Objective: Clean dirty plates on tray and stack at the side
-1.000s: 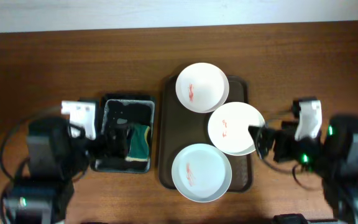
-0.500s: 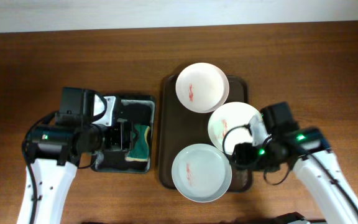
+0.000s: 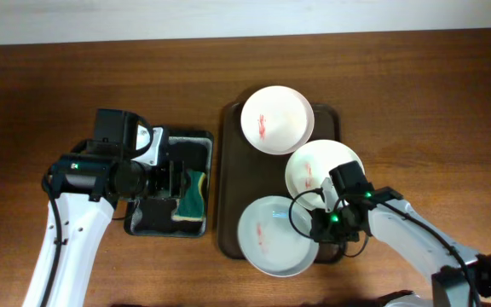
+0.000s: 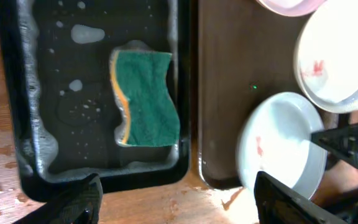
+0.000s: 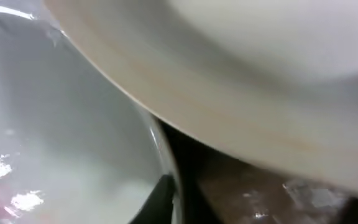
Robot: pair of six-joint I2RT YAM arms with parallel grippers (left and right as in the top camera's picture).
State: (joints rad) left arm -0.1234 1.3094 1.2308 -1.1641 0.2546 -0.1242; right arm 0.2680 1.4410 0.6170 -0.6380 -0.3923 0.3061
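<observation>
Three white plates with red smears lie on the brown tray (image 3: 233, 170): a back plate (image 3: 277, 119), a middle plate (image 3: 322, 175) at the right, and a front plate (image 3: 275, 236). My right gripper (image 3: 316, 227) is shut on the front plate's right rim. In the right wrist view one finger (image 5: 160, 199) lies inside that plate (image 5: 55, 124), with the middle plate's underside (image 5: 241, 93) just above. My left gripper (image 3: 173, 181) hangs open over the green-yellow sponge (image 3: 194, 194). Its fingers (image 4: 79, 199) stand wide apart, and the sponge (image 4: 145, 98) lies ahead of them, untouched.
The sponge lies in a wet black tray (image 3: 169, 232) just left of the brown tray. The middle plate overhangs the brown tray's right rim. Bare wooden table (image 3: 416, 94) lies to the right and behind.
My right arm swung in from the right to the front plate and shut on its rim. My left arm moved over the black tray and its jaws narrowed slightly.
</observation>
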